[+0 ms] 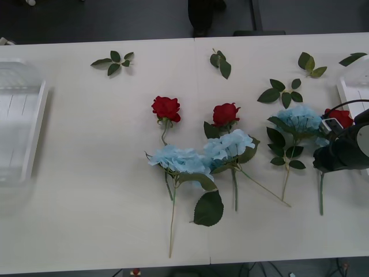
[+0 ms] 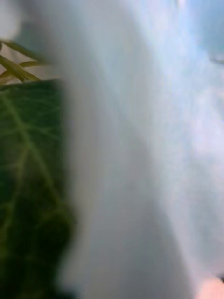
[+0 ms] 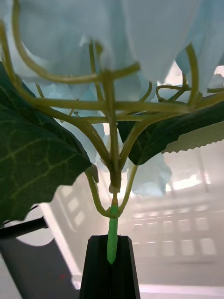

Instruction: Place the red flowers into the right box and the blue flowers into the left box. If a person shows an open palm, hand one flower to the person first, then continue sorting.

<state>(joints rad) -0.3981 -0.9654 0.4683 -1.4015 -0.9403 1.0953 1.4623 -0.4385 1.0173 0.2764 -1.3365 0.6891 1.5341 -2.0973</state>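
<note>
Nearest the front edge of the white table top [image 1: 86,231], all places reckoned from the right box, a shallow white plastic bin with a rounded rim [image 1: 353,86] at the table's right end:

- Right gripper [image 1: 334,154], dark, low over the table just left of the right box's near corner. Whether it grips anything cannot be told. A thin green stem [image 1: 320,196] runs out from under it toward the front edge. A broad green leaf [image 2: 28,163] and a pale-blue blur sit close against its wrist camera.
- Three pale-blue fluffy fabric hydrangeas on long stems, lying flat. The right hydrangea [image 1: 300,119] is just left of the right box. The middle hydrangea [image 1: 230,145] and the left hydrangea [image 1: 179,160] are farther left, their heads touching.
- Three deep red fabric roses. The right rose [image 1: 340,117] is beside the right box's left wall, just beyond the right gripper. The middle rose [image 1: 225,113] and the left rose [image 1: 166,108] are well to the left, just beyond the hydrangea heads.
- Loose green leaf sprigs [image 1: 282,92], scattered along the far side.
- Left box, a matching white bin [image 1: 36,124], at the opposite end of the table.
- Left gripper [image 3: 111,243], with its black fingers [image 3: 95,266] clamped together on the green stem of a fourth hydrangea [image 3: 70,37], held sideways over a white bin floor [image 3: 186,224].
</note>
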